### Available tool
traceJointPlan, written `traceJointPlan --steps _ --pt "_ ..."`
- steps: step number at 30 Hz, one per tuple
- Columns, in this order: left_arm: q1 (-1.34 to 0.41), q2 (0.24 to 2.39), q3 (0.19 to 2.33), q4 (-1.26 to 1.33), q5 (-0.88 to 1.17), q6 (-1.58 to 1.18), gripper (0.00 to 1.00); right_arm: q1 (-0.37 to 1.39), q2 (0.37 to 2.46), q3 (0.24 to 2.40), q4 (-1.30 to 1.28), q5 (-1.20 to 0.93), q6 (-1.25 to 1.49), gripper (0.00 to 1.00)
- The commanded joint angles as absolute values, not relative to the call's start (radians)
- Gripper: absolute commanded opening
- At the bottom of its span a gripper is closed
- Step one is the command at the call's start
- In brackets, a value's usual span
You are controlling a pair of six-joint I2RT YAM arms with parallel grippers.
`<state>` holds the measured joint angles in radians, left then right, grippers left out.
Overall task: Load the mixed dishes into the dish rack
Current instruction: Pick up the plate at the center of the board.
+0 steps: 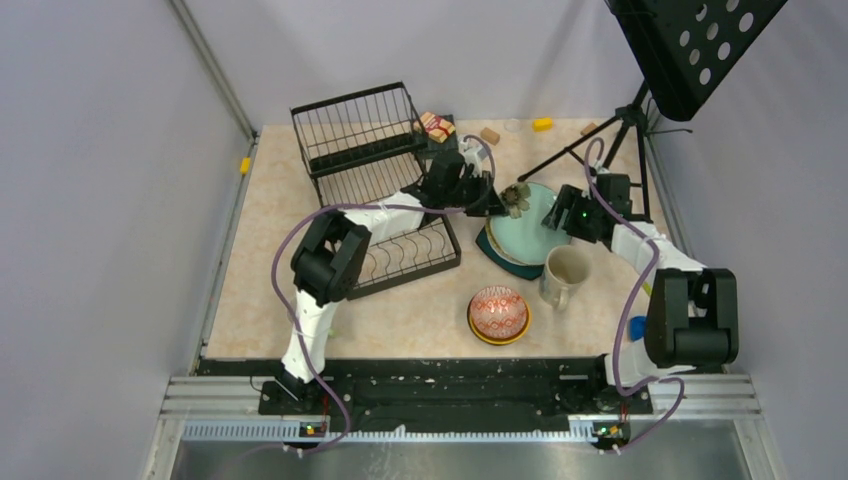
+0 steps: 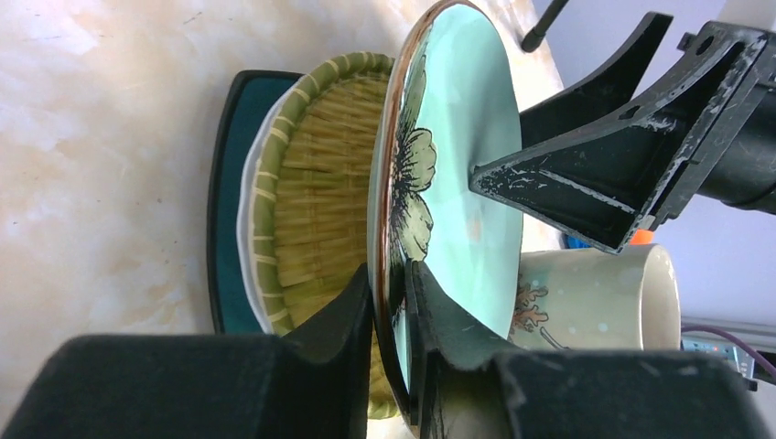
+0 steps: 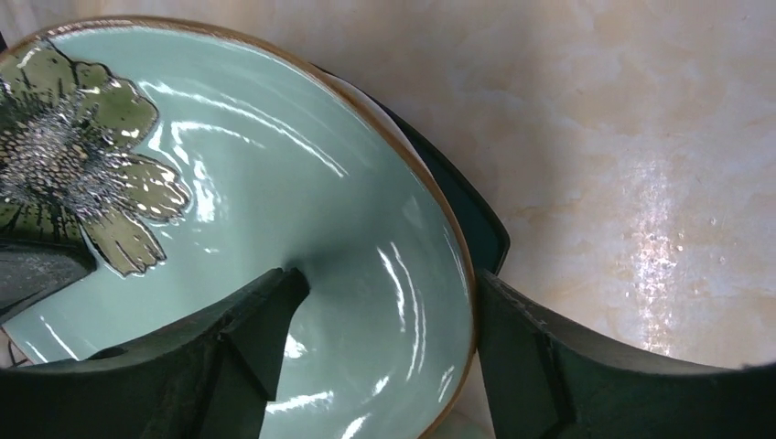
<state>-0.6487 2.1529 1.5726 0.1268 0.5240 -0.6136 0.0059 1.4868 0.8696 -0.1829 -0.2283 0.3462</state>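
The pale teal plate with the dark flower (image 2: 467, 119) is tilted up on edge over the plate stack; it also shows in the top view (image 1: 530, 235) and the right wrist view (image 3: 256, 146). My left gripper (image 2: 389, 279) is shut on its rim at the flower side (image 1: 503, 203). My right gripper (image 3: 389, 276) is open and straddles the opposite rim, one finger on the plate's face, one outside (image 1: 553, 215). Under it lie a woven green-yellow plate (image 2: 320, 183), a white plate and a dark teal plate (image 2: 229, 183). The black wire dish rack (image 1: 370, 160) stands to the left.
A cream mug (image 1: 565, 275) stands just in front of the plate stack. A red-patterned bowl (image 1: 498, 312) sits in a yellow-orange bowl nearer the front. The music stand's tripod (image 1: 600, 145) is at the back right. Small toy blocks (image 1: 435, 125) lie behind the plates.
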Motion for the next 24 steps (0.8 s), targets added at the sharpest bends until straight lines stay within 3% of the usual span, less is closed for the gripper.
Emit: traceJointPlan --steps 1,7,20,24 --pt "-0.682 2.056 1.619 0.215 0.576 -0.567 0.00 0.018 1.407 0.907 -0.181 -0.195 0.358 0.75" --pt "-0.673 2.034 1.596 0.285 0.611 -0.580 0.00 0.018 1.318 0.907 -0.199 -0.127 0.371 0.85" --pt "-0.631 2.002 1.546 0.395 0.595 -0.655 0.00 0.018 1.253 0.905 -0.206 -0.132 0.412 0.86" --pt "-0.591 1.992 1.500 0.568 0.620 -0.796 0.00 0.018 1.256 0.901 -0.190 -0.181 0.434 0.86"
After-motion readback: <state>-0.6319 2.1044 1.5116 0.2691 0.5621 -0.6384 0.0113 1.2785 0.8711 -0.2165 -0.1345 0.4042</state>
